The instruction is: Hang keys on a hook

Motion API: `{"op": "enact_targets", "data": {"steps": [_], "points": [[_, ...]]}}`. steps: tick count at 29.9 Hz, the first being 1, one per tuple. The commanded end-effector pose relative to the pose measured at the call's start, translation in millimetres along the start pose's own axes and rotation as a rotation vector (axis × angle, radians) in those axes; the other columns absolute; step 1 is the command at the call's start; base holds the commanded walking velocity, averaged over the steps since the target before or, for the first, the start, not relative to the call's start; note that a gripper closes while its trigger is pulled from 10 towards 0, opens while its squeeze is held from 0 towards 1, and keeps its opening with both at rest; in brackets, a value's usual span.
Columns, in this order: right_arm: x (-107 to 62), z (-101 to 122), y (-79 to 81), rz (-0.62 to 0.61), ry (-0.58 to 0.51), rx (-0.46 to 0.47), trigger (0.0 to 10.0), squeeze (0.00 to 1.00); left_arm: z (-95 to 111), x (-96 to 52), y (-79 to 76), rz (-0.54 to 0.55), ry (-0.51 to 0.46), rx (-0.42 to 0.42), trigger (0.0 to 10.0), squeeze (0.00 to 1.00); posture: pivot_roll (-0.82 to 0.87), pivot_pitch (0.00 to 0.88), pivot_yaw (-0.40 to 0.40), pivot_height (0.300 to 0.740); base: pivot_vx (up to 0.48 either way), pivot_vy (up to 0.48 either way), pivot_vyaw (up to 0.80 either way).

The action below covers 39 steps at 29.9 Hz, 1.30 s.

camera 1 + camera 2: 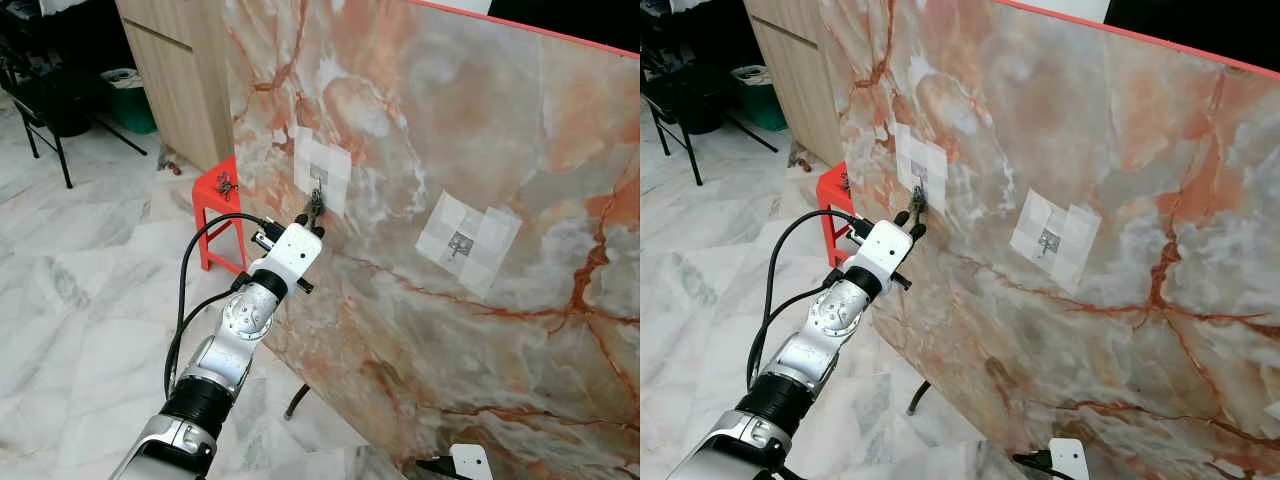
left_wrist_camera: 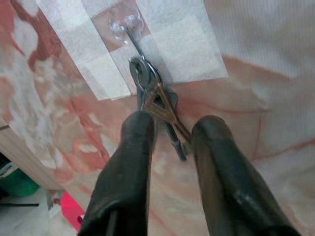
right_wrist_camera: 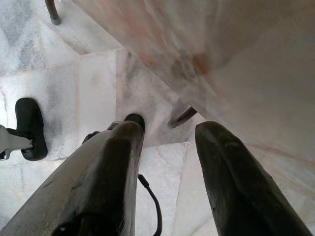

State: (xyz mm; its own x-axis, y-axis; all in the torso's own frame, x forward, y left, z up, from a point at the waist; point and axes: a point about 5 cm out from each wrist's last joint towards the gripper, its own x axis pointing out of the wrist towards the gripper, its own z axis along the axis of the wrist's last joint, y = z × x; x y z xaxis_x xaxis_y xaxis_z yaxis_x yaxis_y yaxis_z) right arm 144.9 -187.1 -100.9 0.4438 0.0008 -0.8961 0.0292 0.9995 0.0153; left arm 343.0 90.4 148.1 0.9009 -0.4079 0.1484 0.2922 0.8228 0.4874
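- The right gripper [image 3: 167,172] hung low beside the marble panel [image 1: 500,150], and its jaws stood apart with nothing between them; under it lay the pale marble floor [image 3: 98,83].
- The left arm [image 1: 235,340] reached up and forward from the lower left toward the panel, with a black cable [image 1: 190,270] looping along it.
- The left gripper [image 2: 170,130] was at the panel, just under the nearer hook [image 2: 129,29]. Its jaws were parted, one finger on each side of the keys [image 2: 160,105]; whether they still pressed the keys I cannot tell.
- The keys hung by their ring on this hook, which was a clear plastic one fixed to the panel with white tape [image 2: 182,44].
- A second taped hook [image 1: 461,243] sat further to the right on the panel, well apart from the first one.
- Behind the left arm a red stool [image 1: 215,195] stood near the panel, and beyond it a wooden cabinet [image 1: 180,80].
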Motion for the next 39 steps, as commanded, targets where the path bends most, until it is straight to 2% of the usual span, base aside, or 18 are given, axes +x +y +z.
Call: {"op": "enact_targets", "data": {"steps": [1,9,15,16,19,20,21,22,23,26,27,28,29,30,32,35,36,39], "points": [[-0.4,-1.1,-2.7,-0.009,0.004,0.006,10.0,0.00,7.7,0.2,2.3,0.012,-0.041,0.027,10.0,1.00,-0.07,0.034,-0.085,0.740,0.000,0.000,0.00],[-0.4,-1.7,-2.4,-0.009,0.005,0.008,10.0,0.00,7.6,-6.8,6.0,0.022,-0.046,0.032,10.0,1.00,-0.07,0.037,-0.083,0.740,0.000,0.000,0.00],[-0.5,-2.4,-2.5,-0.009,0.007,0.008,10.0,0.00,-2.5,-29.8,18.4,0.085,-0.019,0.002,10.0,1.00,-0.06,0.039,-0.084,0.740,0.000,0.000,0.00],[-0.6,-2.4,-2.9,-0.009,0.008,0.007,10.0,0.00,-6.6,-40.0,23.5,0.115,-0.008,0.009,10.0,1.00,-0.06,0.042,-0.088,0.740,0.000,0.000,0.00],[-0.6,-2.3,-3.3,-0.010,0.008,0.004,10.0,0.00,-9.7,-48.1,25.9,0.132,-0.001,0.016,10.0,1.00,-0.05,0.042,-0.089,0.740,0.000,0.000,0.00],[-0.6,-2.2,-3.6,-0.009,0.010,-0.001,10.0,0.00,-17.1,-58.9,25.4,0.139,0.025,0.004,10.0,0.16,-0.05,0.042,-0.091,0.740,0.000,0.000,0.00],[-0.6,-2.2,-3.6,-0.009,0.010,-0.001,10.0,0.00,-17.1,-58.9,25.4,0.139,0.025,0.004,10.0,0.16,-0.05,0.042,-0.091,0.740,0.000,0.000,0.00],[-0.7,-2.0,-3.9,-0.008,0.010,-0.003,10.0,0.00,-25.8,-66.7,23.5,0.138,0.063,-0.007,10.0,0.00,-0.05,0.042,-0.093,0.740,0.000,0.000,0.00],[-0.7,-1.6,-4.3,-0.007,0.009,-0.005,10.0,0.00,-39.3,-77.0,20.7,0.147,0.126,-0.040,10.0,0.00,-0.05,0.040,-0.092,0.740,0.000,0.000,0.00],[-0.6,-1.1,-4.6,-0.009,0.008,-0.007,10.0,0.00,-66.4,-88.4,18.8,0.217,0.247,-0.165,10.0,0.00,-0.05,0.033,-0.093,0.740,0.000,0.000,0.00],[-0.6,-1.1,-4.6,-0.009,0.008,-0.007,10.0,0.00,-66.4,-88.4,18.8,0.217,0.247,-0.165,10.0,0.00,-0.05,0.033,-0.093,0.740,0.000,0.000,0.00],[-0.6,-1.0,-4.7,-0.013,0.008,-0.005,10.0,0.00,-77.3,-92.6,17.3,0.237,0.301,-0.218,10.0,0.00,-0.05,0.032,-0.092,0.740,0.000,0.000,0.00],[-0.6,-1.3,-5.0,-0.025,0.007,0.008,10.0,0.00,-96.8,-101.4,15.6,0.280,0.397,-0.294,10.0,0.00,-0.05,0.026,-0.089,0.740,0.000,0.000,0.00],[-0.6,-1.2,-5.0,-0.028,0.007,0.012,10.0,0.00,-106.2,-105.8,14.6,0.292,0.448,-0.318,10.0,0.00,-0.05,0.025,-0.089,0.740,0.000,0.000,0.00],[-0.5,-1.0,-4.8,-0.028,0.006,0.012,10.0,0.00,-120.8,-114.5,11.9,0.294,0.532,-0.313,10.0,0.00,-0.05,0.021,-0.086,0.740,0.000,0.000,0.00],[-0.4,-1.1,-4.0,-0.029,0.007,0.014,10.0,0.00,-151.6,-142.8,-1.7,0.231,0.731,-0.252,10.0,0.00,-0.06,0.005,-0.073,0.740,0.000,0.000,0.00],[-0.4,-1.2,-3.7,-0.029,0.008,0.013,10.0,0.00,-156.1,-148.7,-4.2,0.218,0.761,-0.235,10.0,0.00,-0.06,0.005,-0.073,0.740,0.000,0.000,0.00],[-0.3,-1.7,-2.6,-0.031,0.008,0.022,10.0,0.00,-176.3,-180.1,-26.0,0.187,0.940,-0.307,10.0,0.00,-0.07,0.000,-0.061,0.740,0.000,0.000,0.00]]}}
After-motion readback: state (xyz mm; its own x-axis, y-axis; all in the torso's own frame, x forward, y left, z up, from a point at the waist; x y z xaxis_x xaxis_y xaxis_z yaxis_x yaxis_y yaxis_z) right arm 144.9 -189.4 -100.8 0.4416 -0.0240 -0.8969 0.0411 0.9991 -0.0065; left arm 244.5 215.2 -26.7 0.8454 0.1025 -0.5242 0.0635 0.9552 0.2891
